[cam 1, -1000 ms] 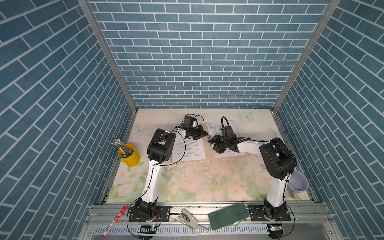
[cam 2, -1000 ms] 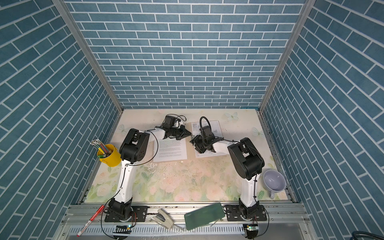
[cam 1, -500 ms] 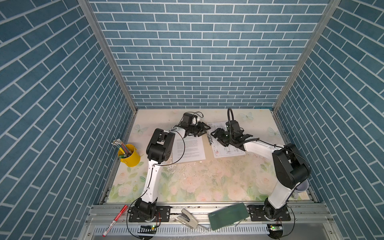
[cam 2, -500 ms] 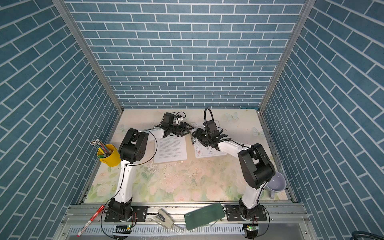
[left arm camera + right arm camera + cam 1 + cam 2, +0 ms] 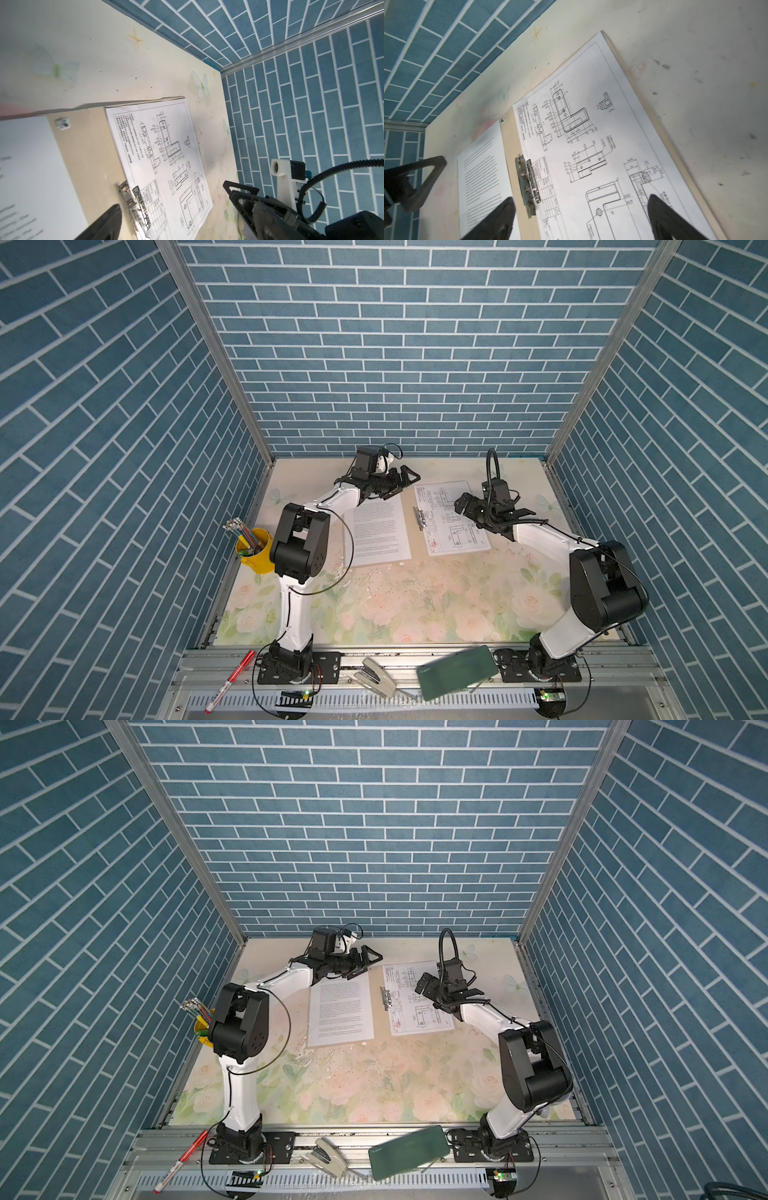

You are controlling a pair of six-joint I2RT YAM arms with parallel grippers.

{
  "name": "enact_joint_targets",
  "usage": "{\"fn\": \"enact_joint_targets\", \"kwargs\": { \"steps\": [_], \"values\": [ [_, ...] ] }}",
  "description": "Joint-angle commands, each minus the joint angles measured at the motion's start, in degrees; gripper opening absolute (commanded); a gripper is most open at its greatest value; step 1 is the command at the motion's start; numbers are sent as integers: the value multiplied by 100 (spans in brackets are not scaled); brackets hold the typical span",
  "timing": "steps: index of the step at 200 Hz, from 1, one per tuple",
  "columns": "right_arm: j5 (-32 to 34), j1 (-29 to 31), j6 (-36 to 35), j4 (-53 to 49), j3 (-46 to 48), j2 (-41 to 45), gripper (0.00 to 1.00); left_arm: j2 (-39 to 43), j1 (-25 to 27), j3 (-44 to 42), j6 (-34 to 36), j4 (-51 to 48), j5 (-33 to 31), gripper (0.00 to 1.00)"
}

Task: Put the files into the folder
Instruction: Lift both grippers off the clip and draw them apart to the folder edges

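Blue brick walls stand round the flowery desk (image 5: 415,605). Near the back of it, the folder (image 5: 409,541) lies open and flat. One sheet full of words (image 5: 378,531) lies on the half by the left arm. The sheet with drawings (image 5: 451,522) lies on the other half, with its edge at the metal clip (image 5: 527,182). I can see only these two files.

A second ago both pincers were low and close together over the middle of the folder, and the left one was squeezed shut. Now the left pincer (image 5: 405,485) is wide open and empty, up by the folder's far edge. The right pincer (image 5: 580,197) is wide open and empty too, hanging over the drawing. I think the sheets are laid in now, and closing the cover may come next.
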State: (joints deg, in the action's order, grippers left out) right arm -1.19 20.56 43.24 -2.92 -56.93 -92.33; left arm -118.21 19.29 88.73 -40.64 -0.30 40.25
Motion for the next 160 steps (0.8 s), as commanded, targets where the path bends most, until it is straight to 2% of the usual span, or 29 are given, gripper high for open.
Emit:
{"fn": "enact_joint_targets", "kwargs": {
  "steps": [1, 42, 74, 116, 160],
  "values": [
    [358, -173, -393, -216, 229, 181, 98, 262, -201, -358, 438, -502, -431, 100],
    [489, -460, -395, -103, 500, 223, 98, 1026, -511, -914, 1195, -1338, -1454, 100],
    [447, -693, -417, 133, 740, 204, 98, 1599, -1017, -1610, 1310, -1533, -1901, 100],
    [127, -995, -544, 300, 885, -95, 97, 2007, -1906, -2331, 1622, -1857, -2021, 100],
    [-102, -1190, -607, 449, 872, -441, 97, 1846, -2034, -2481, 1757, -2034, -1837, 100]
  ]
}}
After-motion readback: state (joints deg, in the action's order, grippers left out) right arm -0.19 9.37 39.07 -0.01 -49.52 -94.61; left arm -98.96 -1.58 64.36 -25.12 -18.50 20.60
